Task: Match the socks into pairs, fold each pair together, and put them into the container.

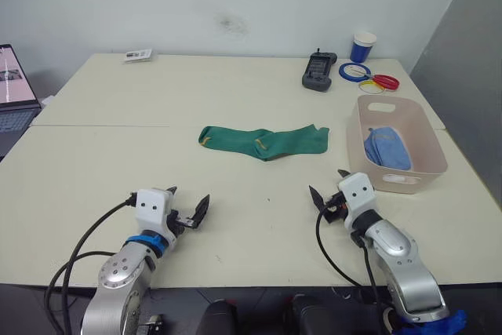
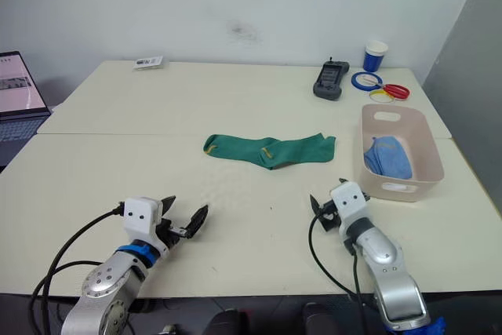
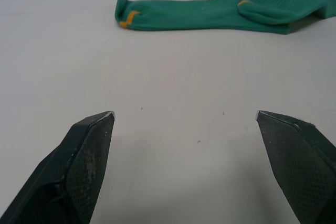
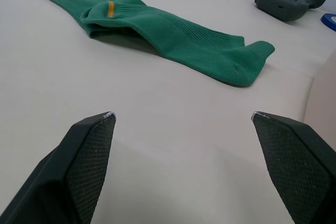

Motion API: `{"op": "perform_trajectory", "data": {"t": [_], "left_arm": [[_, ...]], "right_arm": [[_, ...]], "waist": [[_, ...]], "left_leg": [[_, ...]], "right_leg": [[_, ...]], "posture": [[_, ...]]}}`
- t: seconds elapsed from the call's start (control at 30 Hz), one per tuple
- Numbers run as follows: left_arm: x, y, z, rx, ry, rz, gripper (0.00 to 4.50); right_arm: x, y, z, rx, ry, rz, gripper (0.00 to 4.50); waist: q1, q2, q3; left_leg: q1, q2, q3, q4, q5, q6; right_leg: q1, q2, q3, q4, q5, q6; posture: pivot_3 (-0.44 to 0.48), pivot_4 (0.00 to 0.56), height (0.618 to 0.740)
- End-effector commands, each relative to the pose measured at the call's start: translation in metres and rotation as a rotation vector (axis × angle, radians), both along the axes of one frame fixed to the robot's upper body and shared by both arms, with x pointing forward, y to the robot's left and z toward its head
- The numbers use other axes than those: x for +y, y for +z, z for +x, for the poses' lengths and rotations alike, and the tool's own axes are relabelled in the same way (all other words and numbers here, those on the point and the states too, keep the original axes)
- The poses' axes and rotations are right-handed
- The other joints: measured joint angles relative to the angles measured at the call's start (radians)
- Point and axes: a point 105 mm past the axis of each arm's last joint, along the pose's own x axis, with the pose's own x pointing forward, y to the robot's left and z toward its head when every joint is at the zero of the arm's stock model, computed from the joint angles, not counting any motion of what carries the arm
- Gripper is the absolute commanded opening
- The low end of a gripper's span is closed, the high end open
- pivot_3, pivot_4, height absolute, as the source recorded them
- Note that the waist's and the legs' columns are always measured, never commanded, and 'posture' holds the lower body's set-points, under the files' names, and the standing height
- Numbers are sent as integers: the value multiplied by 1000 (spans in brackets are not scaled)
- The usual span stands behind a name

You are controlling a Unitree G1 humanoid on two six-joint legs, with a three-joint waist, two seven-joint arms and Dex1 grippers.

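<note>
Two dark green socks point(image 1: 263, 140) with small yellow marks lie end to end, overlapping in the middle of the table; they also show in the left wrist view point(image 3: 220, 11) and the right wrist view point(image 4: 157, 30). A light blue pair point(image 1: 387, 149) rests inside the pale pink container point(image 1: 398, 182) at the right. My left gripper point(image 1: 188, 211) hovers open near the front edge, well short of the socks. My right gripper point(image 1: 330, 191) is open too, just left of the container's near corner. Nothing is between either pair of fingers.
At the back right lie a dark handheld controller point(image 1: 318, 71), a blue paper cup point(image 1: 363, 46) and several coloured rings point(image 1: 369, 76). A laptop point(image 1: 14, 88) stands at the far left, and a small card point(image 1: 138, 55) at the back left.
</note>
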Motion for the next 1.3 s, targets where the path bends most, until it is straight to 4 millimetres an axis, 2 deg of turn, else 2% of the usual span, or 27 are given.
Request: {"op": "perform_trajectory", "data": {"t": [0.03,0.1,0.17,0.27,0.4,0.63,0.9,1.1,1.17,1.3], "left_arm": [[-26,21,8,-92,-180,134,4500],[-48,33,19,-150,-307,262,4500],[-68,44,42,-185,-354,268,4500],[-89,49,67,-195,-397,277,4500],[-116,39,90,-151,-472,325,4500],[-133,23,116,-157,-479,461,4500],[-142,30,129,-232,-449,446,1935],[-142,37,116,-333,-497,480,7],[-138,35,105,-362,-537,522,7],[-113,32,82,-345,-563,518,7]], "right_arm": [[0,23,2,-66,33,4,4457],[3,30,1,-59,88,5,4457],[4,38,4,-44,120,-12,4457],[0,46,10,-46,116,-31,4457],[-7,50,16,-54,75,-35,4457],[-7,49,14,-55,55,-37,4457],[-5,47,14,-55,43,-31,4500],[0,41,17,-34,64,-41,4500],[4,37,18,-20,91,-43,4500],[4,35,22,2,122,-29,4500]], "waist": [[0,0,0],[3,0,0],[7,0,0],[7,-2,-1],[1,-2,-1],[2,-2,-1],[2,-2,-1],[1,-2,-1],[-2,-2,-1],[-1,-2,-1]], "left_leg": [[0,0,0,0,0,0],[0,-1,0,0,0,0],[0,-2,0,0,0,0],[-2,-5,0,0,0,0],[-2,-5,-1,0,0,0],[-2,-1,-3,-1,0,0],[-2,-2,-2,0,0,0],[-2,-2,-2,0,0,0],[-2,-2,-2,0,0,0],[0,0,0,-1,0,0]], "right_leg": [[0,0,0,0,0,0],[0,0,0,0,0,0],[0,1,0,-1,0,0],[1,3,-1,-2,0,1],[1,3,-1,-3,1,1],[0,6,-3,-2,1,1],[0,7,-2,-1,1,1],[0,7,-2,0,1,1],[0,7,-2,0,1,1],[0,6,0,2,1,1]], "posture": [[0,150,740],[0,150,740],[0,150,740],[0,150,740],[0,150,740],[0,150,740],[0,150,740],[0,150,740],[0,150,740],[0,150,740]]}}
